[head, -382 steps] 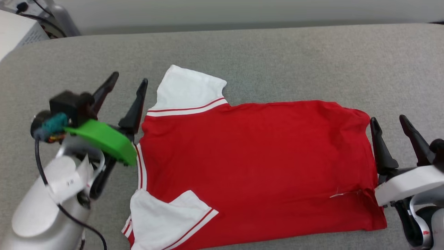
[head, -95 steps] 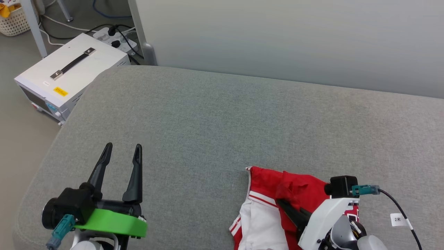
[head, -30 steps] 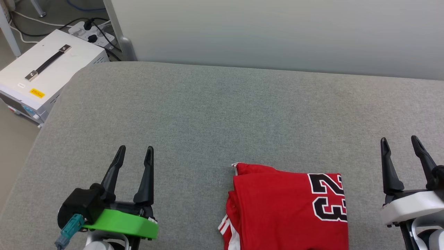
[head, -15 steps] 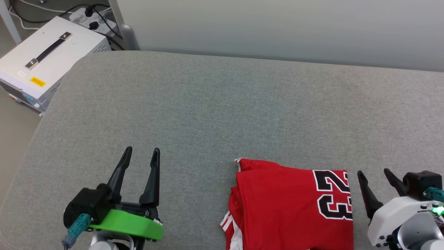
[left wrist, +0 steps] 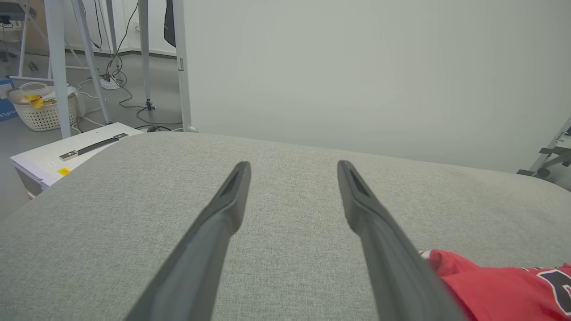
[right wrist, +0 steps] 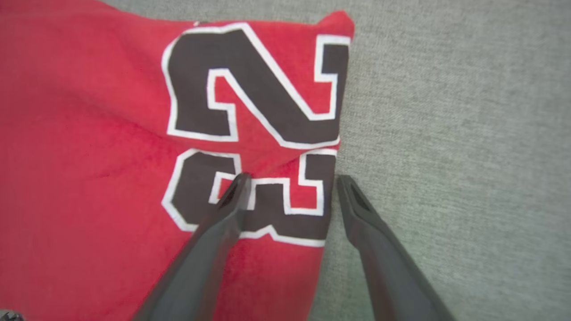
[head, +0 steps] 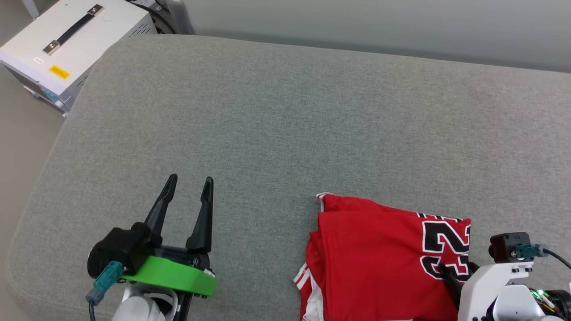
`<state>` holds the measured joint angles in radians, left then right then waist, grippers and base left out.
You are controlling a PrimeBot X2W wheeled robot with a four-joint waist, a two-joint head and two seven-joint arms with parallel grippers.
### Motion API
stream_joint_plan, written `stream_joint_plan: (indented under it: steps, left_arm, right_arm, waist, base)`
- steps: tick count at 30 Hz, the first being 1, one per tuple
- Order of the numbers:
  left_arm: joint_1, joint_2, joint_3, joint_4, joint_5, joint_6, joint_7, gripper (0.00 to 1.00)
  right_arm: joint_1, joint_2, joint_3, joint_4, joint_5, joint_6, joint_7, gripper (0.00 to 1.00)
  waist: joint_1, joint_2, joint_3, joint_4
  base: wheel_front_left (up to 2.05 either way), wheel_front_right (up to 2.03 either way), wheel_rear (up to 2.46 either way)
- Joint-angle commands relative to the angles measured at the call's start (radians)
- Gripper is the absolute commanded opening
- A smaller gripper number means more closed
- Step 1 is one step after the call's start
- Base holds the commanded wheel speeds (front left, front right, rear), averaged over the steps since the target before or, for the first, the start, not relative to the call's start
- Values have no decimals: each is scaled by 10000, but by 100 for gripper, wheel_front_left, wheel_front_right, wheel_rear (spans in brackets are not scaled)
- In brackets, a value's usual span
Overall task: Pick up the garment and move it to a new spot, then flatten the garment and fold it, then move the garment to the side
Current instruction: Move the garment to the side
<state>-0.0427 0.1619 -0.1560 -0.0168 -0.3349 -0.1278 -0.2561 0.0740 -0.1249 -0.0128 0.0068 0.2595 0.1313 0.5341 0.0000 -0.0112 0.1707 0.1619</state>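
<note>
Two grippers sit nearest me. My right gripper [right wrist: 293,177] has its jaws spread wide, closed on nothing. One finger lies over the black "3" on the garment [head: 379,258] and the other over bare grey just beside it, so the garment's right edge runs between them. I cannot tell whether the tip presses the cloth. In the head view that arm's white wrist housing [head: 490,285] hides the garment's near right corner.

My left gripper [head: 190,178] is equally wide apart and empty, over the grey surface [head: 285,111], well apart from the garment's left side. The garment lies folded into a compact red block at the near right of the surface, "23" face up, with white striped trim showing at its near left corner.

Farther left, off the surface, stands a white box [head: 67,40] with a black handle, and a pale wall [head: 357,18] runs behind. Half a second ago the right gripper stood beside the garment, clear of it. Now it has swung over the number. The head camera has shifted too.
</note>
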Motion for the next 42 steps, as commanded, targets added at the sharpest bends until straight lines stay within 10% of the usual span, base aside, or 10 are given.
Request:
stream_joint_plan:
  steps: [1,3,5,6,17,31,42]
  left_arm:
    - [-180,14,-13,5,87,-29,-57,100]
    - [-209,6,-28,13,90,-29,-57,100]
    - [-239,-3,-42,24,94,-29,-57,100]
    - [-255,-7,-45,34,102,-29,-57,100]
    - [-101,46,-340,142,-33,-29,-57,100]
    - [-124,11,-1327,-437,540,-29,-57,100]
    - [-1166,970,-1910,-824,932,-29,-57,100]
  right_arm:
    - [12,58,113,180,43,-6,239,100]
    - [8,20,274,313,31,-6,547,100]
    - [-4,27,356,424,67,-6,764,16]
    - [-22,1,418,450,55,-6,827,0]
    - [-451,-929,1009,-49,-596,-6,175,0]
    - [-2565,-6376,3148,-981,-1210,-6,28,0]
    - [-3931,-7501,2125,1150,-838,-6,-1173,0]
  waist:
    - [0,112,100,101]
    - [0,112,139,138]
    - [0,112,159,166]
    - [0,112,168,176]
    - [0,112,-260,-382]
    - [0,112,384,-3417]
    - [0,112,2451,-4538]
  base:
    - [0,0,0]
    - [0,0,0]
    - [0,0,0]
    - [0,0,0]
    - [0,0,0]
    - [0,0,0]
    - [0,0,0]
